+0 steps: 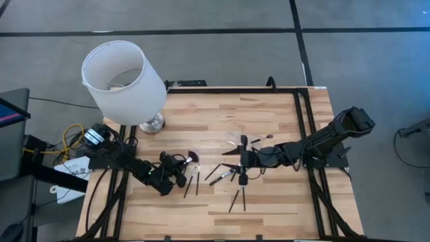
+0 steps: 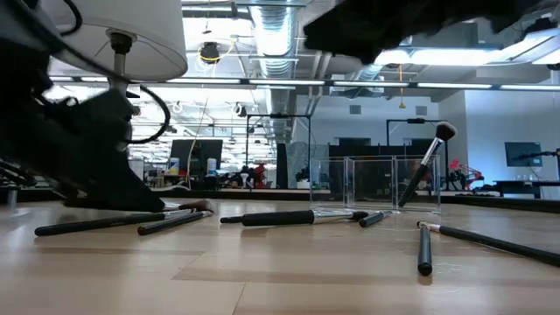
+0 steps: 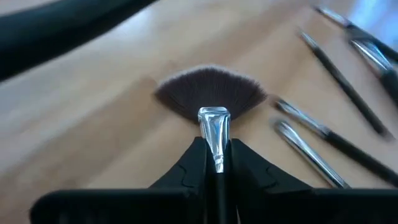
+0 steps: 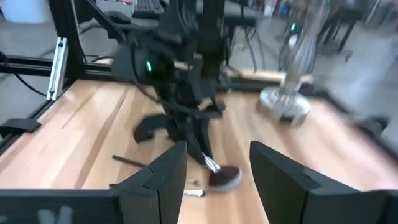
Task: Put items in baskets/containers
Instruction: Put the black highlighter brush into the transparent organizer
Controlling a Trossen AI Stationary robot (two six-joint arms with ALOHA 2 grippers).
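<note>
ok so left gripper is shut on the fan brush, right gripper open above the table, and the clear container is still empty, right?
Not quite: the clear container is not empty. The low view shows one brush leaning upright inside it, bristles up. The rest holds: the left gripper is shut on the fan brush, and the right gripper is open above the table.

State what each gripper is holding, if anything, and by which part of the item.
The left gripper holds the fan brush by its silver ferrule and upper handle. The right gripper is open and holds nothing.
</note>
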